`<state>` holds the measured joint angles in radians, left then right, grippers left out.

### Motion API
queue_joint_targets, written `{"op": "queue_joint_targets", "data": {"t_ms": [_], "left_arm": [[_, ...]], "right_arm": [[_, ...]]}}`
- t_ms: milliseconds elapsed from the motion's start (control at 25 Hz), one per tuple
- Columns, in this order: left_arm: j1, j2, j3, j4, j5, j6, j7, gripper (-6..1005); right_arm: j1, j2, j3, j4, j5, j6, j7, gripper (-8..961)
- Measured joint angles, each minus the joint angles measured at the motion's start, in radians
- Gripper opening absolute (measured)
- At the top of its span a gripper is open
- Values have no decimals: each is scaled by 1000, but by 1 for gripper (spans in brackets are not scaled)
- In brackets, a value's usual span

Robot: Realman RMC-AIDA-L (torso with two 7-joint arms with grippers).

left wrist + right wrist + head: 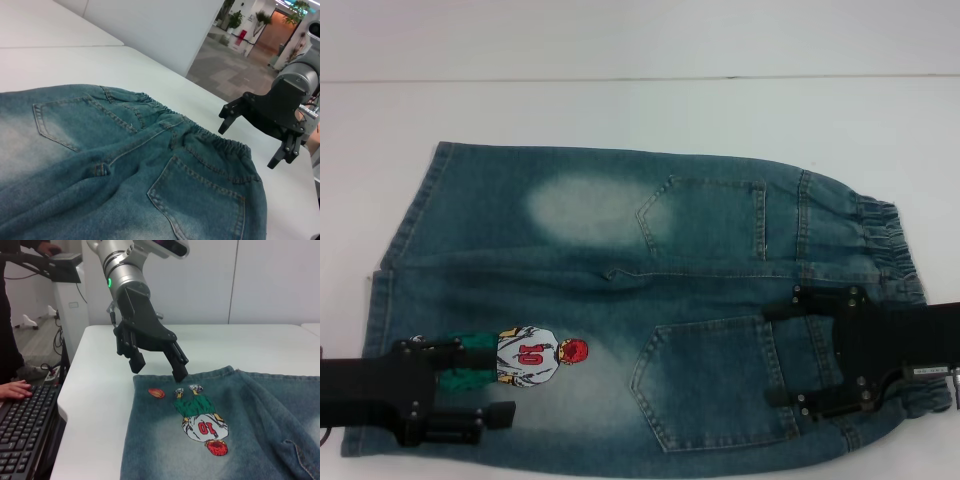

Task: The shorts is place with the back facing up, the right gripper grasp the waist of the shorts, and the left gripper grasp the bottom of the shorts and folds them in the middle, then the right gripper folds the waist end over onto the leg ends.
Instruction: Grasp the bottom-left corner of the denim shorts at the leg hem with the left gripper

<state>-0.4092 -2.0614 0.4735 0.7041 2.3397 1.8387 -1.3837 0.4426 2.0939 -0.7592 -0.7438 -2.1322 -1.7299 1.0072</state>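
The blue faded-denim shorts [700, 230] lie flat on the white table [620, 110], back pockets up. The ruffled waist [885, 235] is at the right and the straight leg hems [410, 220] are at the left. The number 10 player print [532, 357] is on the near leg. My left gripper [500, 385] is open over the near leg's hem, beside the print. The right wrist view shows it [160, 371] hovering just above the hem edge [215, 374]. My right gripper [778, 353] is open over the near pocket, by the waistband. In the left wrist view it [248, 145] hangs just above the elastic band [220, 142].
Bare white table surrounds the shorts, with its far edge near the wall [640, 40]. Off the table's near side is a black keyboard [25, 430] with a person's hand [15, 388] on it.
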Motion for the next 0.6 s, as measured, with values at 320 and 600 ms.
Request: {"op": "queue_joint_targets", "data": {"t_ms": [320,600], "left_arm": [[1,1,-4,10,4,-14,-11,859],[0,-9,-1,45,6,-16,-29,860]], "right_arm": [[3,1,-2,3,0,5,1,911],[2,2,-2,3,0,7,1,911]]}}
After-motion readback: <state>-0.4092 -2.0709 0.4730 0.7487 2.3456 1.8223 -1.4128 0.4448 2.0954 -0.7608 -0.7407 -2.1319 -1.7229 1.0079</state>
